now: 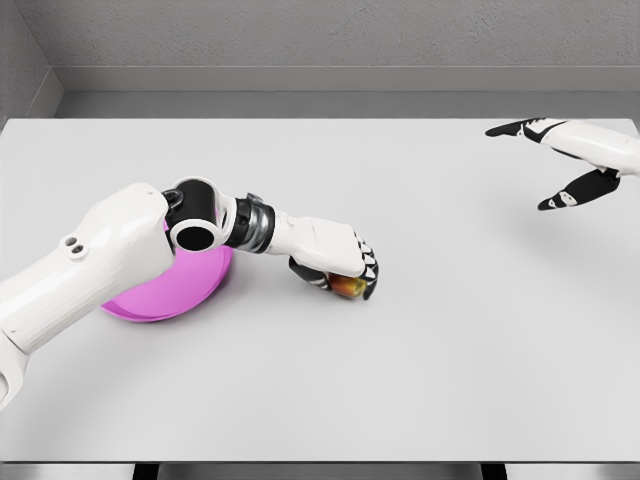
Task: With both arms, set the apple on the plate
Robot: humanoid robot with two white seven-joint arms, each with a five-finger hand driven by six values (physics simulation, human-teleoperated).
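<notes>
A reddish-yellow apple (pixel 348 287) lies on the white table, mostly covered by my left hand (pixel 340 268), whose fingers curl down over it. The magenta plate (pixel 190 290) sits to the left of the apple, partly hidden under my left forearm. My right hand (pixel 560 160) hovers far off at the upper right edge, fingers spread and holding nothing.
The white table (pixel 420 380) fills the view, with its front edge along the bottom. A grey wall runs behind the far edge.
</notes>
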